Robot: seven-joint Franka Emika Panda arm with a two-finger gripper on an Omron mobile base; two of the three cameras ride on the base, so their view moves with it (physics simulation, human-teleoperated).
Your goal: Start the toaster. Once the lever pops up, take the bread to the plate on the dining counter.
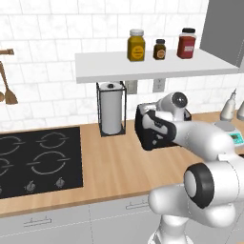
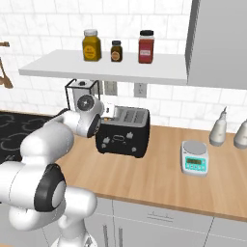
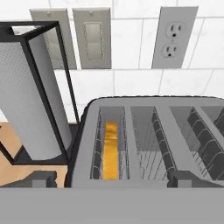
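Toaster (image 2: 123, 137): black, grey slotted top. Bread (image 3: 110, 151): golden-orange. Counter (image 2: 159, 176): light wood grain. Wall tiles (image 2: 43, 21): white.

White tiled wall (image 1: 47, 33), white shelf (image 1: 152, 64), wood worktop (image 2: 159, 173), grey cabinet (image 2: 219, 41).

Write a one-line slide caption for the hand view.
Open gripper poised above the toaster, bread sitting in its leftmost slot, paper towel holder beside it.

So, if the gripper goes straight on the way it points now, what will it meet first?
Most likely the toaster: the open gripper looks onto its slotted top, near the slot holding the bread. Depth is unclear.
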